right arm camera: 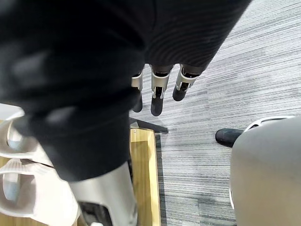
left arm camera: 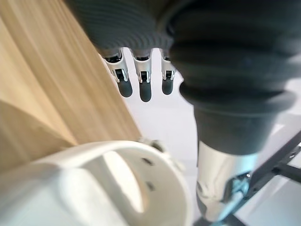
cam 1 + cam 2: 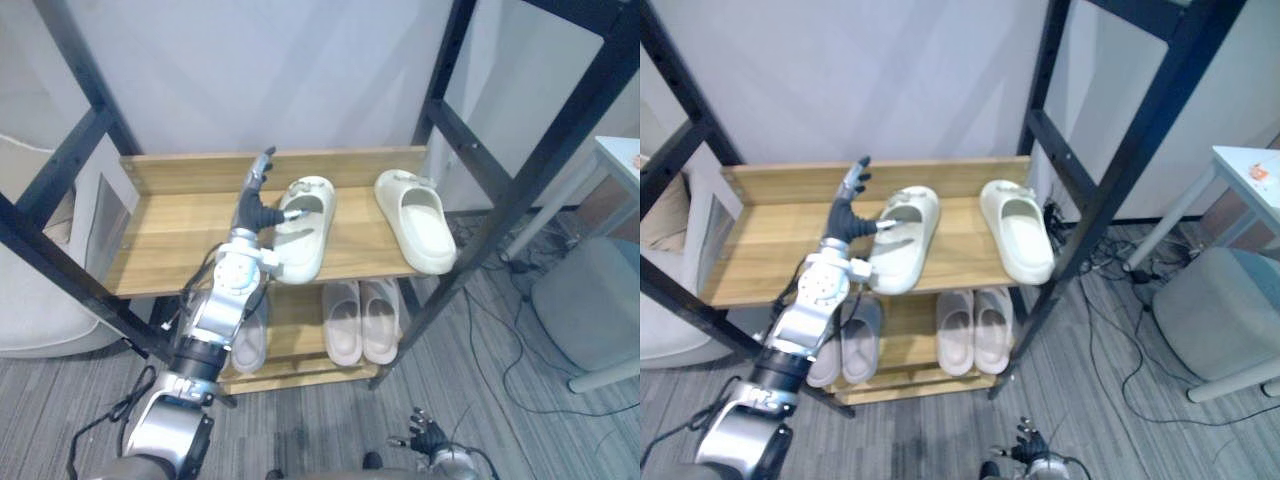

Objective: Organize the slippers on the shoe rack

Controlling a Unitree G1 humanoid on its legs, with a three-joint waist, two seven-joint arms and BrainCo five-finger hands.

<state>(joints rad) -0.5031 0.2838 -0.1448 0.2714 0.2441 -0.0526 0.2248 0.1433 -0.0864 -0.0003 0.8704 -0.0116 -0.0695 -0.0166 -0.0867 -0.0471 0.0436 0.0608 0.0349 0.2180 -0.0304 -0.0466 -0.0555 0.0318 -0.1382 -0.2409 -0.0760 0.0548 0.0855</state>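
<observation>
On the rack's upper wooden shelf (image 3: 170, 230) lie two cream slippers. One slipper (image 3: 305, 228) lies near the middle, toe away from me. The other slipper (image 3: 415, 220) lies to its right, angled, by the right post. My left hand (image 3: 252, 205) stands just left of the middle slipper with fingers (image 2: 139, 87) straight and its thumb above that slipper's opening. On the lower shelf rest a pale pair (image 3: 352, 320) and another slipper (image 3: 250, 338). My right hand (image 3: 428, 437) hangs low over the floor, its fingers (image 1: 157, 101) relaxed and holding nothing.
Black metal posts (image 3: 520, 190) frame the rack on both sides. To the right are a grey pouf (image 3: 590, 300) and a white table (image 3: 620, 160), with cables on the carpet (image 3: 500, 330). A beige cushion (image 3: 30, 260) sits at the left.
</observation>
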